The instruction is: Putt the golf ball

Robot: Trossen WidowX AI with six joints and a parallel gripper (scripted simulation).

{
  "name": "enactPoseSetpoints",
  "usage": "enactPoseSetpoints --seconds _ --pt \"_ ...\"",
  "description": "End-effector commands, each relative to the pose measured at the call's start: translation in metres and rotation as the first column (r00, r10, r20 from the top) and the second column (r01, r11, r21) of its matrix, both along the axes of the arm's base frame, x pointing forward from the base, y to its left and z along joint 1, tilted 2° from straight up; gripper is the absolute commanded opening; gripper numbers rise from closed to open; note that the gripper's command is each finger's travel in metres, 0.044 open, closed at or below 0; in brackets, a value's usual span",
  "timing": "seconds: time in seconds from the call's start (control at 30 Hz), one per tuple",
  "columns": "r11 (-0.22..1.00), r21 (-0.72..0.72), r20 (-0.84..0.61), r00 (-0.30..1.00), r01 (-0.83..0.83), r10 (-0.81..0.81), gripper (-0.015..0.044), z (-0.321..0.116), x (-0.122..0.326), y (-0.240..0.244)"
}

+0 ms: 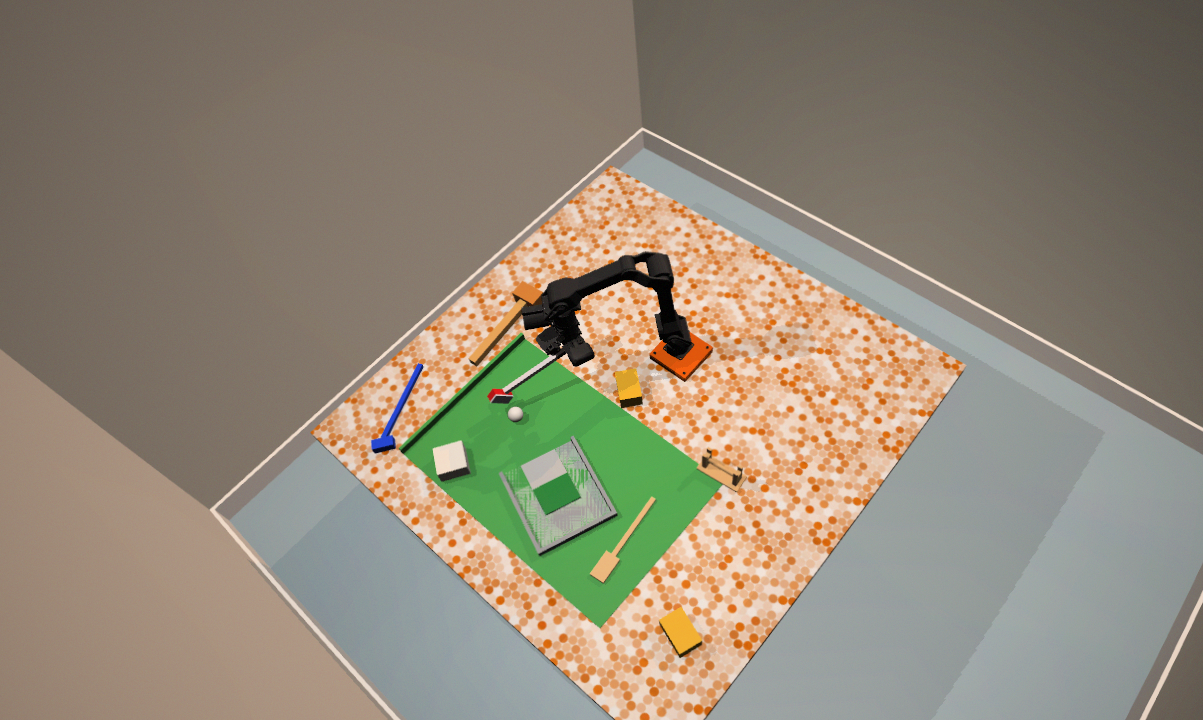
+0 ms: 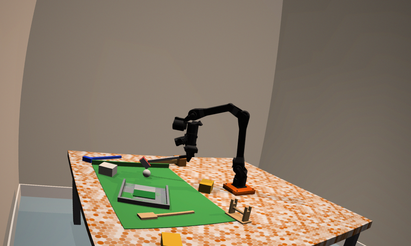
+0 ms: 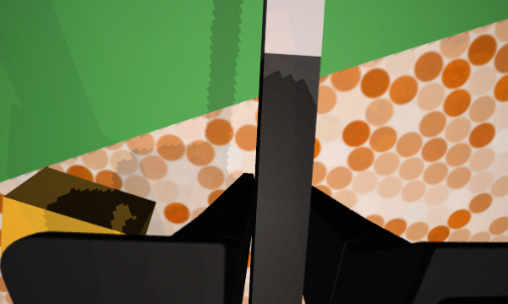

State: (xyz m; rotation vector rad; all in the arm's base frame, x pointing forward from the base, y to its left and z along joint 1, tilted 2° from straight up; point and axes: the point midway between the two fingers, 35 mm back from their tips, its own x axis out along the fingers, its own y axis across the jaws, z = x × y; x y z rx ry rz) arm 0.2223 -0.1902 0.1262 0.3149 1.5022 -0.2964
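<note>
Centre frame, the grey walled frame (image 1: 533, 531) is holding a grey ramp and raised green block (image 1: 555, 493). My gripper (image 3: 268, 185) is clamping the red-headed putter's dark grip (image 3: 284, 139); the white golf ball (image 1: 515, 413) is lying just below its head.

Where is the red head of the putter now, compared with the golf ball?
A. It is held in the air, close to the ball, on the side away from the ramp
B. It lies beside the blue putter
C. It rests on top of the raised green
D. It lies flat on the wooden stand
A: the gripper holds the red putter, head raised near the golf ball, opposite the ramp.
</note>
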Motion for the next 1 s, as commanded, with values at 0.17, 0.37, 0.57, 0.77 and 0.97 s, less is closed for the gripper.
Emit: enactPoseSetpoints --seconds 0.17,0.37,0.57,0.77,0.97 --pt "1.000 -0.003 0.003 1.000 0.005 -0.005 0.0000 -0.013 0.002 -0.001" --pt "1.000 -0.003 0.003 1.000 0.005 -0.005 0.0000 -0.023 0.002 -0.001" --pt "1.000 -0.003 0.003 1.000 0.005 -0.005 0.0000 -0.031 0.002 0.000" --pt "1.000 0.000 0.000 1.000 0.000 0.000 0.0000 -0.028 0.002 0.000" --pt "1.000 -0.001 0.001 1.000 0.001 -0.001 0.0000 -0.028 0.001 -0.002"
